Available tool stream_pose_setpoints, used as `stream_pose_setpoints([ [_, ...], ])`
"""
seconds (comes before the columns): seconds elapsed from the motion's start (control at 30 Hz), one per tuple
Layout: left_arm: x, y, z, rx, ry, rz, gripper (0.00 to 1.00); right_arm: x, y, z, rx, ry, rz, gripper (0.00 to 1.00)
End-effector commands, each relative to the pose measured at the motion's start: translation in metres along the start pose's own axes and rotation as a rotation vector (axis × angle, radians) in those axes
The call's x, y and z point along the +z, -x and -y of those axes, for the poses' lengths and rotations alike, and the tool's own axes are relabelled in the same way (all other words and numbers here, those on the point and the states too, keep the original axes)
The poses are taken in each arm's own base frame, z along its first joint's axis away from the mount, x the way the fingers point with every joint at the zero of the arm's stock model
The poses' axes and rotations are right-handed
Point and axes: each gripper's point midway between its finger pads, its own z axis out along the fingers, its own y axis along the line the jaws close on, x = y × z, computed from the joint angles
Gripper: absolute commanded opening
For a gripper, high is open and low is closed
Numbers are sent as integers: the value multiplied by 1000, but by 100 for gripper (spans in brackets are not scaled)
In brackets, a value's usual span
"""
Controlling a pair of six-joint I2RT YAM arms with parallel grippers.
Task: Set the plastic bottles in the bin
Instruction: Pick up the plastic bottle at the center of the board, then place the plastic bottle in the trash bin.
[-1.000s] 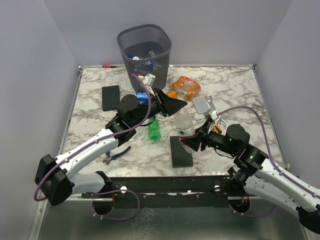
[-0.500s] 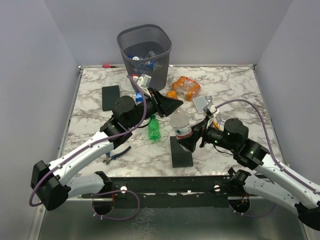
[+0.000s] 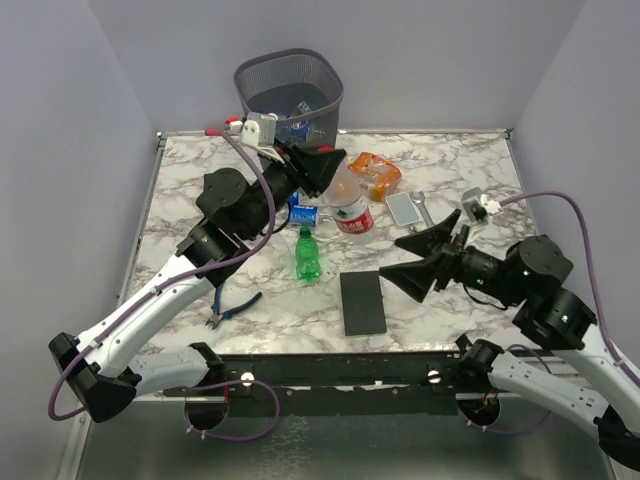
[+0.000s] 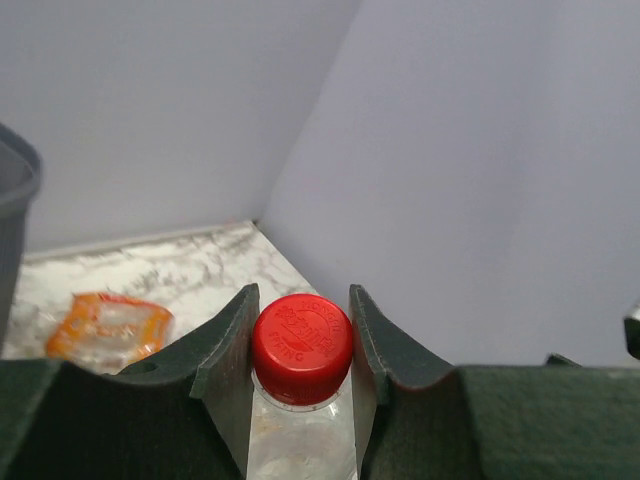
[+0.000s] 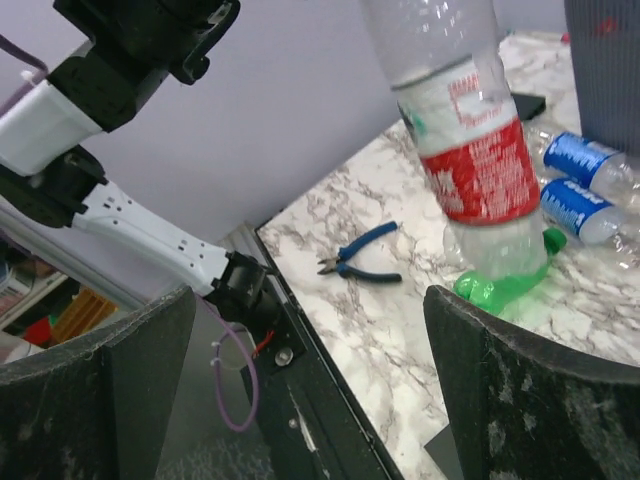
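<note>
Top external view gives you the left gripper [image 3: 325, 168] clenched on the top of a clear red-labelled bottle [image 3: 350, 208]. The bottle hangs off the table just in front of the bin [image 3: 290, 53], toward the bin's right side. Your left wrist view confirms the grasp: both fingers [image 4: 230, 350] close on either side of the bottle's red cap [image 4: 301, 335]. The right gripper [image 3: 420, 262] is spread wide and holds nothing, well in front of the bin and off to its right. Inside the bin you can see bottles with blue labels [image 3: 295, 108]. On the table, a green bottle [image 3: 309, 256] lies in front of the bin. Two blue-labelled bottles [image 5: 585, 160] lie between the green one and the bin. The orange packet sits just right of the bin's foot.
</note>
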Motion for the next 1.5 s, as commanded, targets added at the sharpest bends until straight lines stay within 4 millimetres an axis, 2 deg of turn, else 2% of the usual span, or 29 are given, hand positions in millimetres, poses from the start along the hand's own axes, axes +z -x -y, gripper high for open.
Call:
stream_pose_setpoints([
  [0.0,3,64,-13,185,135,161,0,-23,10,11,-10,-97,70,100],
  [0.1,8,108,-17,291,216,255,0,-34,5,36,45,-214,153,100],
  [0.17,17,130,-24,364,283,299,0,-40,-1,42,62,-216,206,100],
  [0.3,31,172,-52,481,441,395,0,-51,-10,58,132,-252,311,100],
  [0.43,34,212,-89,460,539,566,0,-63,-19,78,129,-337,357,100],
  [0.53,34,233,-103,432,504,754,0,-67,-30,90,133,-385,348,100],
  [0.63,48,241,-118,446,501,837,0,-67,-41,98,133,-419,317,100],
  [0.77,91,224,-139,514,467,790,0,-68,-51,106,112,-454,283,100],
  [0.87,126,197,-150,535,398,725,0,-69,-56,111,99,-477,270,100],
  [1.0,156,158,-181,575,411,631,0,-70,-57,112,90,-481,266,100],
  [1.2,178,97,-226,670,451,461,0,-66,-64,113,91,-475,239,100],
  [1.37,189,60,-244,670,435,378,0,-64,-66,116,92,-489,225,100],
  [1.47,201,29,-248,661,358,287,0,-64,-67,115,96,-485,222,100],
])
